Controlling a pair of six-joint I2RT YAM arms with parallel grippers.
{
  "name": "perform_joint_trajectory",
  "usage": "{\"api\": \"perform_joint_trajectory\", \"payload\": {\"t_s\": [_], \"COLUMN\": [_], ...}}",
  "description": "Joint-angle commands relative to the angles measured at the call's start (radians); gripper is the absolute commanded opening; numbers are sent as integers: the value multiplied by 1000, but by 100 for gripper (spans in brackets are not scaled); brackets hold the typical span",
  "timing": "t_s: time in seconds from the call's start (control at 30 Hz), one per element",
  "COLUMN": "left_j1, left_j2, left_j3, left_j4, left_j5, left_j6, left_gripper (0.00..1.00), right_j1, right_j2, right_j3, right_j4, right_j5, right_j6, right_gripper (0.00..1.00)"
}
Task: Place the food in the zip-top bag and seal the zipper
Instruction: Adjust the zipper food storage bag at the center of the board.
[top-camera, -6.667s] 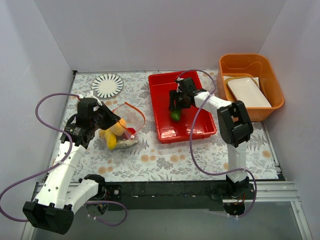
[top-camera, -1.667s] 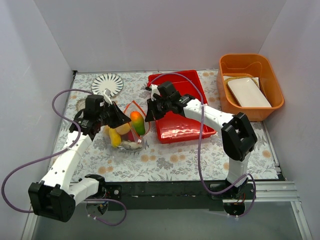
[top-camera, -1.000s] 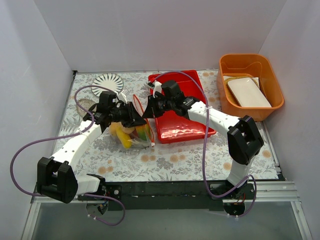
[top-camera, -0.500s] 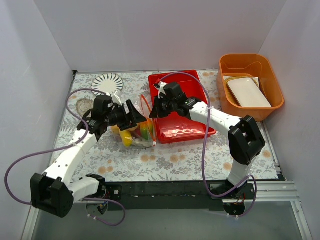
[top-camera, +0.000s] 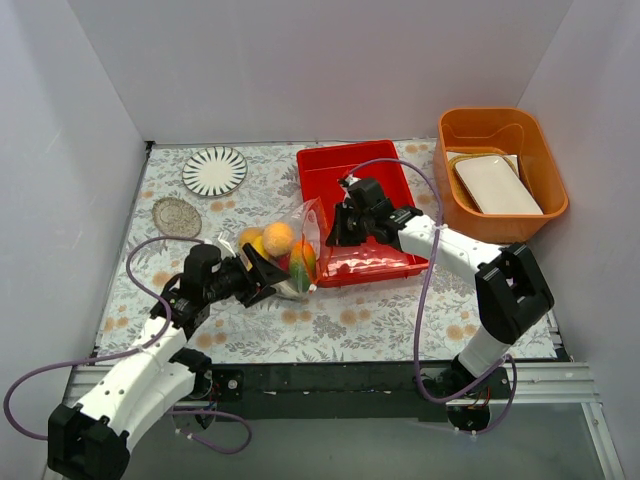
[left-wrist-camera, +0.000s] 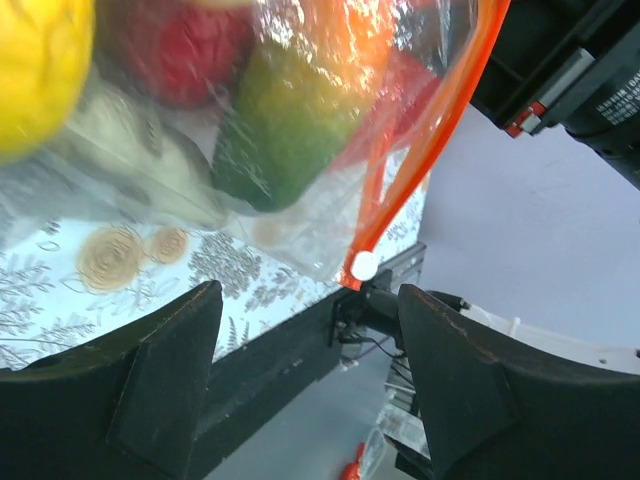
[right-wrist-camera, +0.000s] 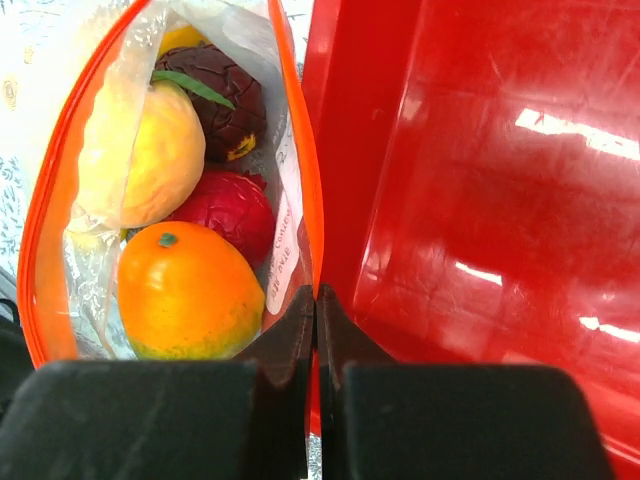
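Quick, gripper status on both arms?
Left gripper: open, holding nothing.
Right gripper: shut on the zipper.

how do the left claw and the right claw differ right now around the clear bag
The right claw is shut, pinching the orange-red zipper strip of the clear plastic zip-top bag; the left claw is open, fingers wide apart, nothing pinched. The right claw is at the bag's mouth beside the red rectangular tray; the left claw is on the bag's side away from it. Both face the bag of plastic toy fruits.
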Motion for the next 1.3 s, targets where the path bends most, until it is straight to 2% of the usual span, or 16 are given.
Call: {"api": "perform_joint_trajectory", "payload": {"t_s": [0.0,0.2,0.4,0.67,0.9,1.13,1.27], "left_j1": [-71,-249,-392,-420,-426,-466,-495], "left_j2": [-44,-9,5,-38,1,-12,31], "left_j3": [-44,-87,-114,-234,-295,-301,-323], "left_j4": [126,227,229,341,548,631,683], "left_j5": [-15,-102,-252,-386,-460,-545,-558], "left_j6": [-136,-258,-349,-514,-585,-625,-662], "left_gripper": [70,69,65,56,57,58,58], "right_j1": [-5,-5,-5,-5,-5,-5,-5], "right_j2": [-68,-86,-91,-106,-123,-128,-123], "right_j3": [-37,-57,-58,-72,-80,-78,-74], "right_j4": [23,27,32,49,52,52,49], "right_j5": [46,58,57,40,32,28,21], "right_j6": [31,34,34,39,39,39,40], "right_gripper": [1,1,1,1,1,1,1]}}
